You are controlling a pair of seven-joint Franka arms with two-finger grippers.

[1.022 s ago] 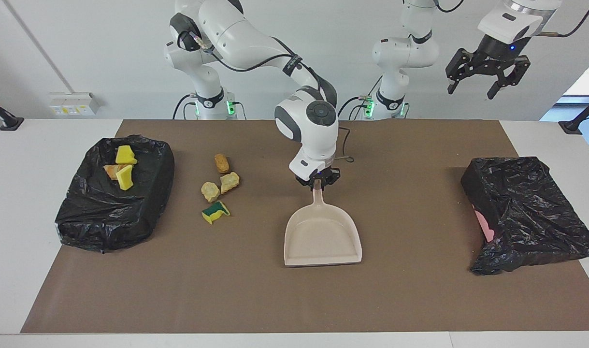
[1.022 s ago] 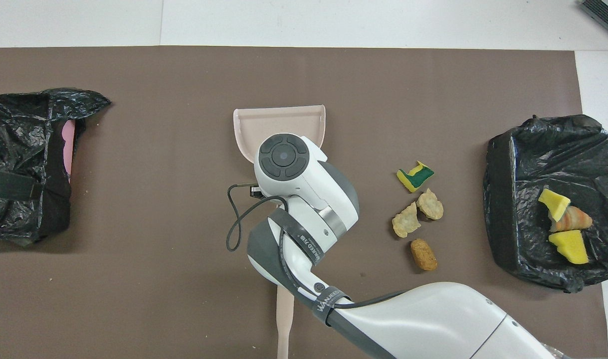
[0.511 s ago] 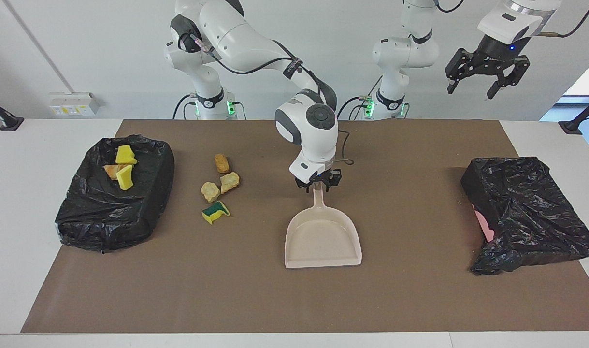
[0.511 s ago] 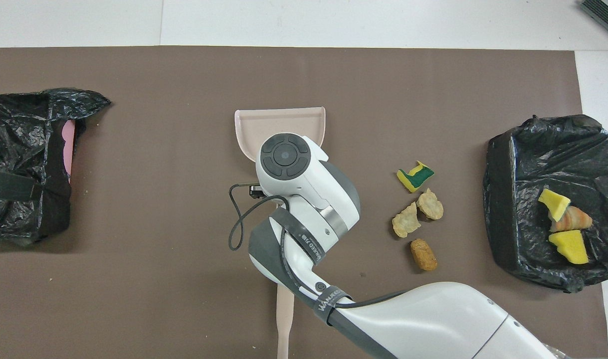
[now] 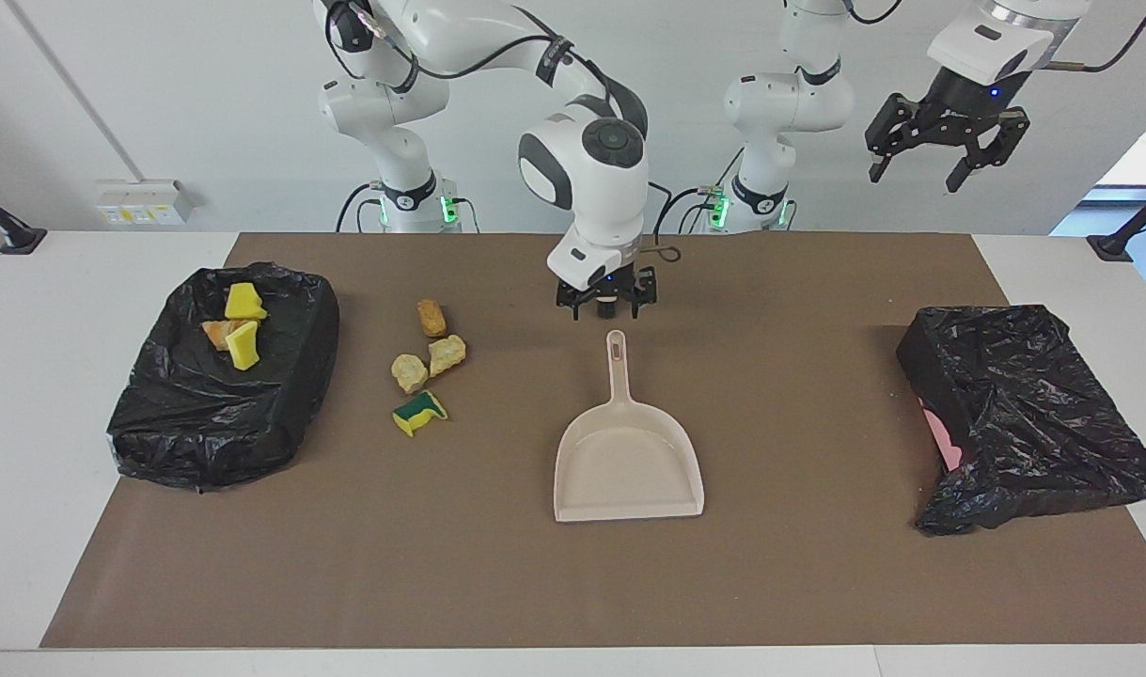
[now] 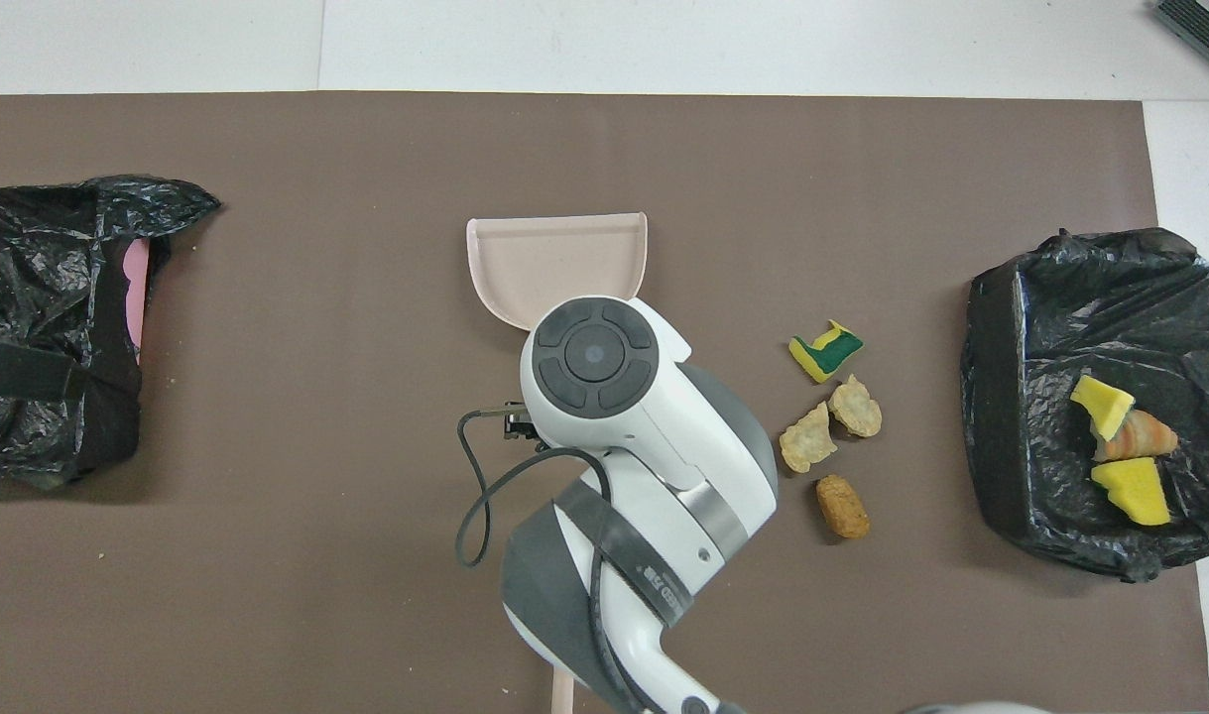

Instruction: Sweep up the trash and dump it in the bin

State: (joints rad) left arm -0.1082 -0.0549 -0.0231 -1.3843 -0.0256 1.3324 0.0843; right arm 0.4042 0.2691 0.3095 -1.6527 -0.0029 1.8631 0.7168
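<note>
The right pincer hangs spread and empty just above the dustpan handle's tip. The left pincer waits spread, high over its own end of the worktop. Four trash scraps lie on the brown mat between dustpan and bin, and three more sit in that bin.

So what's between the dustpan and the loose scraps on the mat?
Nothing: in the facing view bare mat separates the dustpan from the four loose scraps.
</note>
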